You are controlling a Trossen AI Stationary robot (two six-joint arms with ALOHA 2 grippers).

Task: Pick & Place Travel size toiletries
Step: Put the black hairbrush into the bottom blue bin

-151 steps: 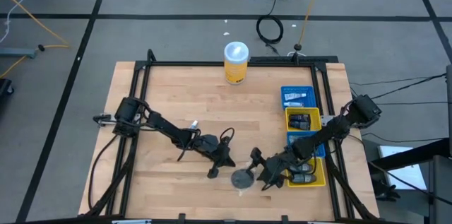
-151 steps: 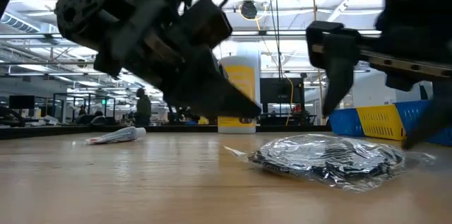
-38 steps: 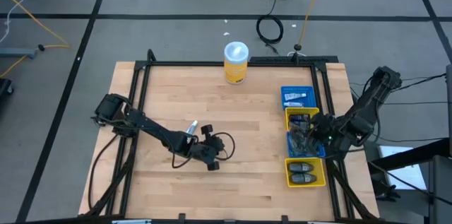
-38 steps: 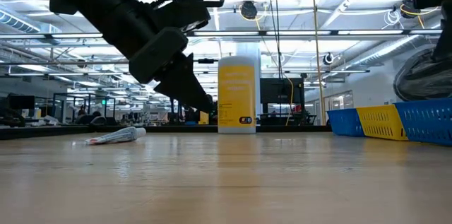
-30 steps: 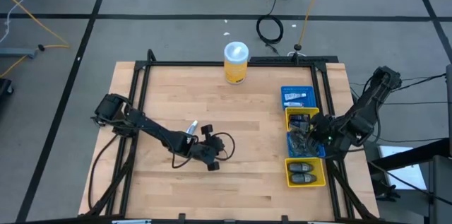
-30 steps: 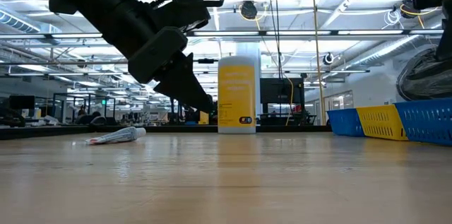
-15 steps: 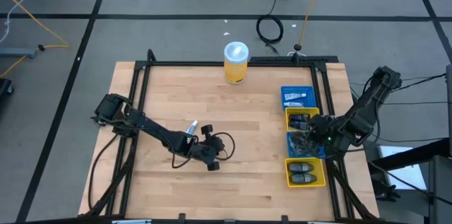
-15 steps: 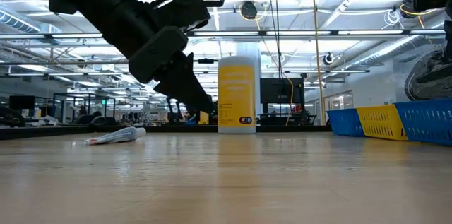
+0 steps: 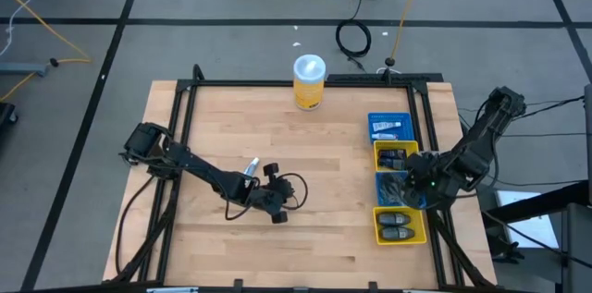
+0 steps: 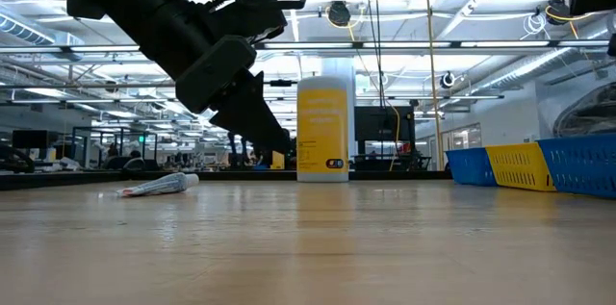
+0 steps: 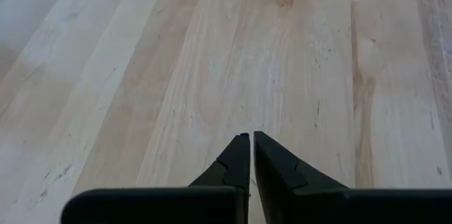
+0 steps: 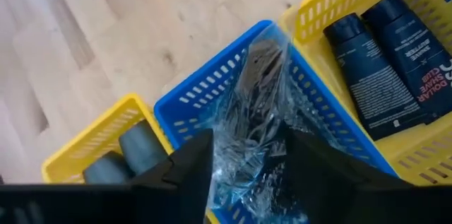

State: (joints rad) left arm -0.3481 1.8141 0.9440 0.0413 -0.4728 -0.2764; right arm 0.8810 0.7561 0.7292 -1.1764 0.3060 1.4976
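Observation:
A clear plastic bag with a dark item inside stands on end in a blue basket. It also shows in the high view. My right gripper hangs over that basket at the table's right edge. Its fingers are spread, with the bag's near end between them. My left gripper is shut and empty, just above the wood at the table's middle. A small white tube lies on its side on the table beside the left arm. My right gripper comes slanting down from above the basket. The bag's near end lies between its two spread fingers, and I cannot tell whether the fingers touch it. The bag's far end rests in the blue basket.
Baskets stand in a row along the right edge: blue, yellow with dark oblong bottles, the blue one with the bag, and yellow with grey jars. A tall yellow canister stands at the far edge. Bare wood lies between the arms.
In the low view the bag has sunk lower toward the baskets and my right gripper is higher than it was over the table. My left arm has moved a short way across the table.

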